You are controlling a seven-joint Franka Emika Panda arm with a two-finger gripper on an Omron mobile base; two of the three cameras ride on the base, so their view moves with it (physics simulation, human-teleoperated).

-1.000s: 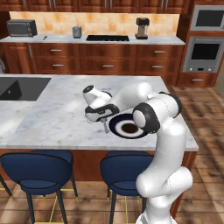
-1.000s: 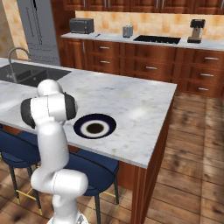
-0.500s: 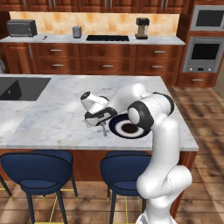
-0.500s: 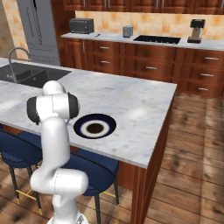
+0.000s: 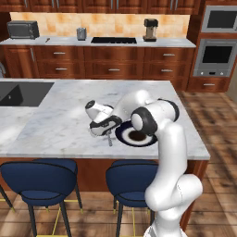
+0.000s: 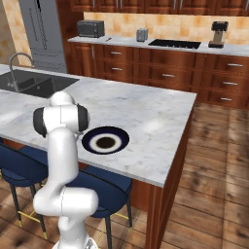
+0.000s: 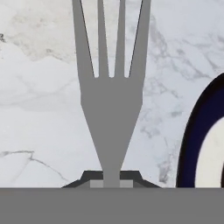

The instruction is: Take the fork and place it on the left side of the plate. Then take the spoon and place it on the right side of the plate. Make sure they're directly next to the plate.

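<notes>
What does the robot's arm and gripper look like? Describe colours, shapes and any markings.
The arm is glossy white, built of rounded tubular links with dark grey bands and round caps at the joints. The gripper has a white, rounded body with dark trim and small dark finger tips. No cables or markings are visible.

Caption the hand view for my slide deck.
Fingers shut on the fork, tines over marble counter, plate beside it.

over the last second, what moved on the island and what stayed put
The gripper, shut on the fork, came down toward the marble counter just left of the plate, tines pointing away from the jaws. The plate kept its place, and the base did not drive.
</notes>
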